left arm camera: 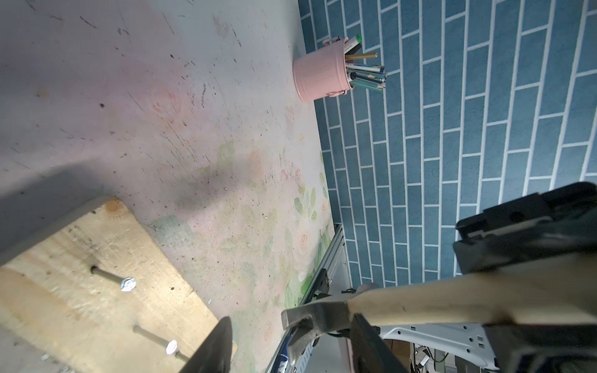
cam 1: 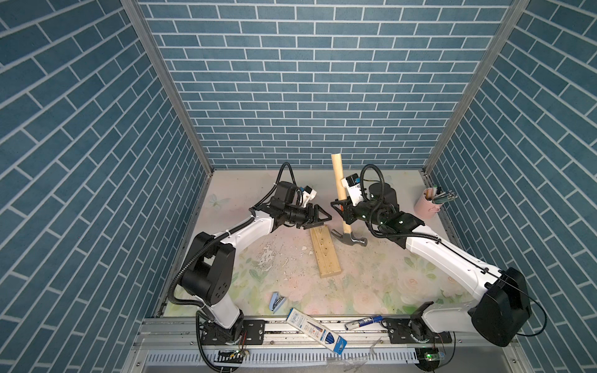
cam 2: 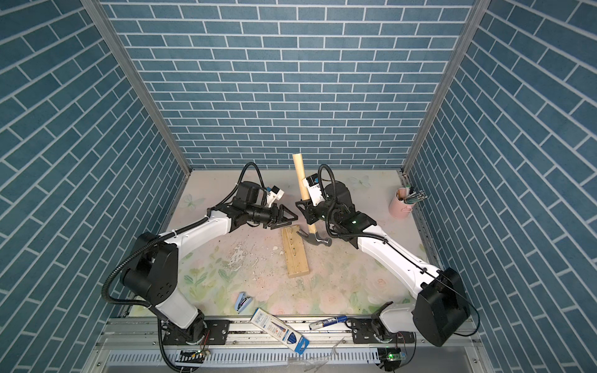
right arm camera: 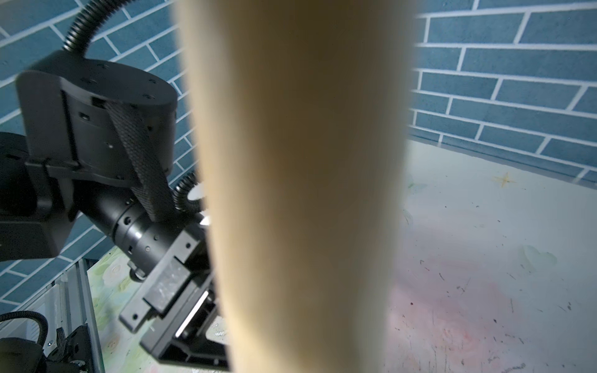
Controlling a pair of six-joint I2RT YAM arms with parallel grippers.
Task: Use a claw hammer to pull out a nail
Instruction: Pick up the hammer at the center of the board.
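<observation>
Right claw (cam 1: 341, 211) clamped on claw hammer (cam 1: 338, 177), mid-handle. Handle smooth, pale, round wood, near upright. Grey steel head low, curved forked end toward rough pale plank (cam 1: 324, 255), just beside its far end. Left claw (cam 1: 327, 217) parted, empty, above plank's far end. Two nails (left arm camera: 128, 284): round shiny heads, shafts proud of plank. Scuffed floral surface (cam 1: 371, 284).

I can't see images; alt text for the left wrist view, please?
Two nails stick out of a wooden board on a floral tabletop, a claw hammer beside it. A pink bucket of pencils stands by the blue brick wall.
</observation>
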